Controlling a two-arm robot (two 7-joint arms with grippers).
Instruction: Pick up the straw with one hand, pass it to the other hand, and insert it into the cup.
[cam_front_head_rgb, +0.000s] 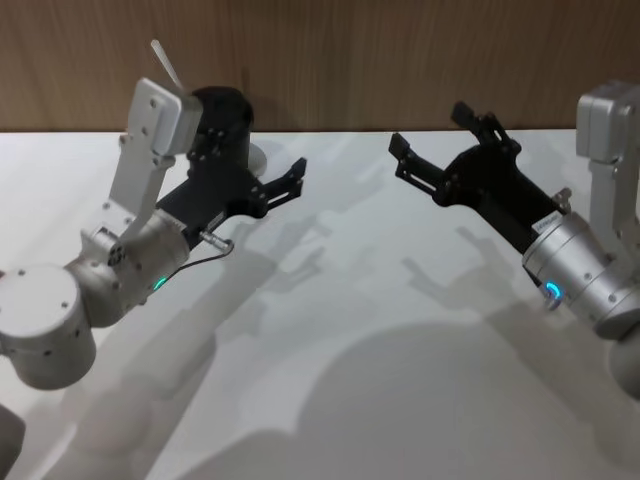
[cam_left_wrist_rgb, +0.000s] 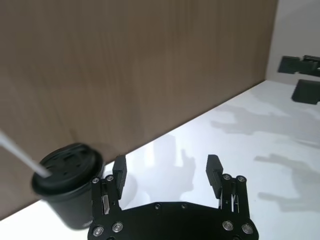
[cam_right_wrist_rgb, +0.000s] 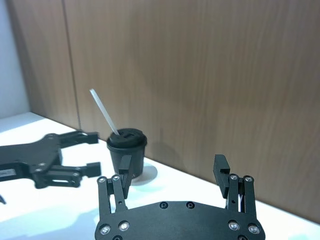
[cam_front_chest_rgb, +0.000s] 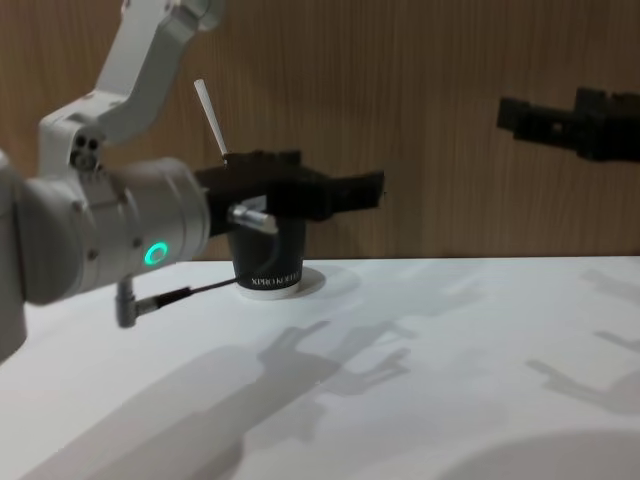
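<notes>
Silver left arm, nearest the lens in the head view, carries the left claw (cam_front_head_rgb: 290, 178) with its fingers apart and nothing between them, raised over the white table (cam_front_head_rgb: 360, 330); behind it stands the cup (cam_front_head_rgb: 228, 112), with the straw (cam_front_head_rgb: 166, 64) rising from it at a slant. Across the table, well apart from the cup, the right claw (cam_front_head_rgb: 432, 135) hangs likewise spread and bare. Left wrist view: the left claw (cam_left_wrist_rgb: 167, 170) shows two parted fingers, the cup (cam_left_wrist_rgb: 70, 192) just beside one of them, and the straw (cam_left_wrist_rgb: 22, 156) entering the opening of the domed lid. Right wrist view: the right claw (cam_right_wrist_rgb: 172, 170) is parted and holds nothing; beyond it the cup (cam_right_wrist_rgb: 127, 156) stands near the wooden wall with the straw (cam_right_wrist_rgb: 104, 112) leaning out of it, and the left claw (cam_right_wrist_rgb: 82, 152) sits beside the cup. Chest view: the cup (cam_front_chest_rgb: 268, 262) rests on the table, and the straw (cam_front_chest_rgb: 211, 122) projects above the lid. The straw appears seated, so the task seems complete. Judged by its form, the straw is light, thin and easily crushed or bent, and probably slick; a gentle hold at mid-length would suit it. The cup looks light and liable to tip.
</notes>
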